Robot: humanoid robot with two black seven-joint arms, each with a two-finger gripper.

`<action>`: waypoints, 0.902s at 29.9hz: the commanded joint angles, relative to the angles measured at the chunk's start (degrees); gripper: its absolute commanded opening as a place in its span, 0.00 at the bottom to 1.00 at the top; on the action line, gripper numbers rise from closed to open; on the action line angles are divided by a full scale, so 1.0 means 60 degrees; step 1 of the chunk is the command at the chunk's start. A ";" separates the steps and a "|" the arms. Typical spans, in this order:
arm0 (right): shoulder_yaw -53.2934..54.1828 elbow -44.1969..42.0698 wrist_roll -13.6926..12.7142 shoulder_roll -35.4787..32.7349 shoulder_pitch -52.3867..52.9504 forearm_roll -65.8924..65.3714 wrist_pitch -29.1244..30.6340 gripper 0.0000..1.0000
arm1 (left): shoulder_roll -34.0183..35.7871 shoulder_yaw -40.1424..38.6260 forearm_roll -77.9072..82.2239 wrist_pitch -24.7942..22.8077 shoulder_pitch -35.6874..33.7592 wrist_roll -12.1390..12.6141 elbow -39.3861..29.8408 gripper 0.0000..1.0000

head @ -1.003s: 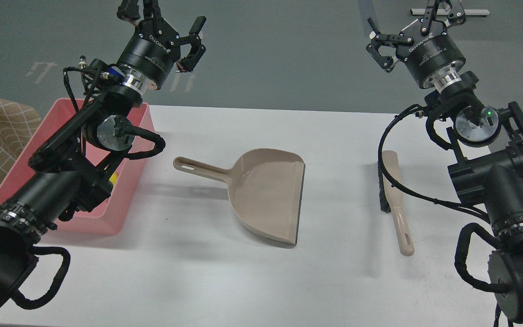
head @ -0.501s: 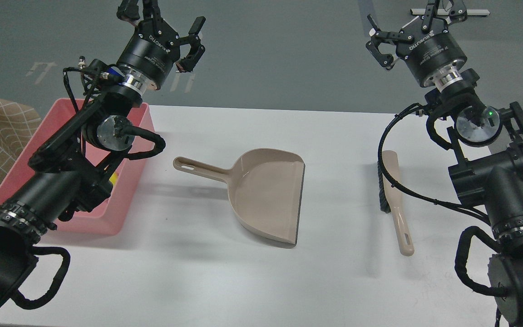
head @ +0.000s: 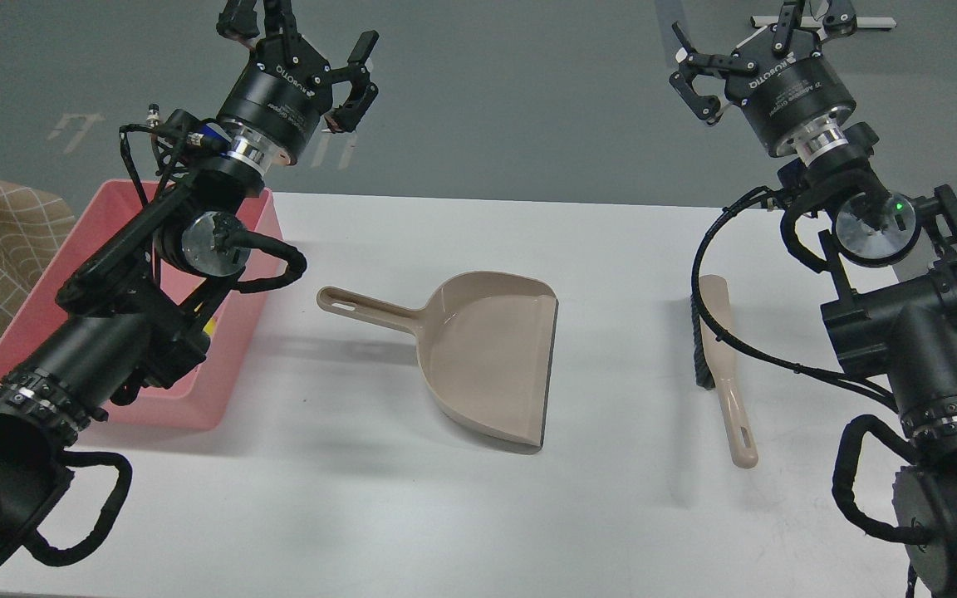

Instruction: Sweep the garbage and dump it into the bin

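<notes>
Both pincers raised, spread, empty. Dustpan (head: 491, 357) lies empty mid-surface, handle pointing toward left pincer (head: 300, 37), nearer arm. Brush (head: 719, 365) lies lengthwise below right pincer (head: 744, 37). Yellow garbage scrap (head: 211, 325) glimpsed inside pink bin (head: 163, 407) at left; bread piece unseen.

Bare white tabletop (head: 611, 249) is left between the beige plastic dustpan (head: 487, 357) and the beige-handled black-bristled brush (head: 721, 365). The pink plastic tub (head: 46, 291) is largely overhung by the black left arm (head: 138, 291).
</notes>
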 commanded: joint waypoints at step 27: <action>-0.0073 0.0158 0.0000 0.0000 -0.0031 -0.0013 0.0000 1.00 | -0.0205 0.0028 0.0088 -0.0123 0.0017 0.0058 0.0044 0.98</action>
